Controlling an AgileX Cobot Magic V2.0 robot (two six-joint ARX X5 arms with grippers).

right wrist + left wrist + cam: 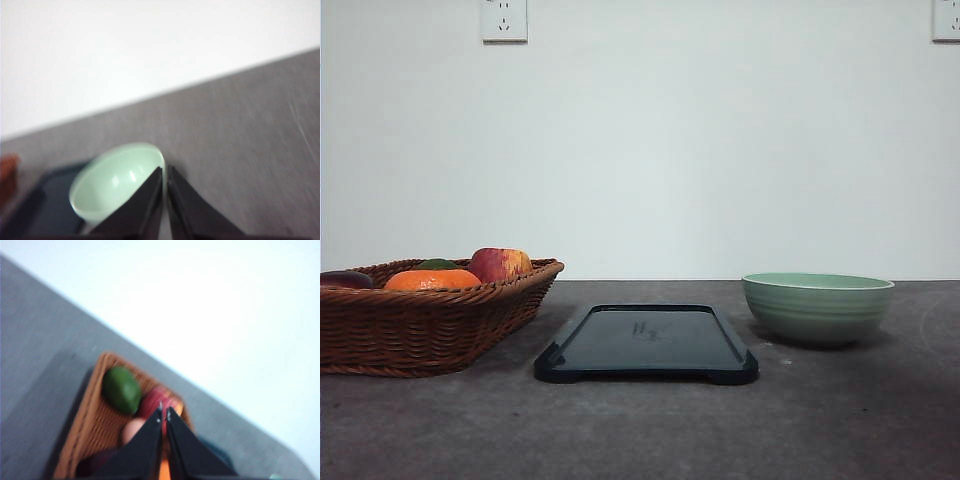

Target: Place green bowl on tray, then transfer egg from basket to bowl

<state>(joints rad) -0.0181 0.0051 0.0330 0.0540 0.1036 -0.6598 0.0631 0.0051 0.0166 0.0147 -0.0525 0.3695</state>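
The pale green bowl [817, 308] stands upright on the table at the right, apart from the black tray [645, 345] in the middle. At the left sits the brown wicker basket [420, 325]. In the left wrist view my left gripper [164, 413] is shut and empty, short of the basket [87, 430]. A pale rounded egg [131, 431] lies in the basket beyond the fingers, partly hidden by them. In the right wrist view my right gripper [165, 170] is shut and empty, short of the bowl [112, 182]. The tray [52, 210] lies to the left of the bowl.
The basket holds an orange [432, 280], a red-yellow apple [500, 264], a dark green fruit [121, 389] and a dark item [345, 279] at its left end. Grey tabletop [650, 430] runs in front of everything. A white wall stands behind the table.
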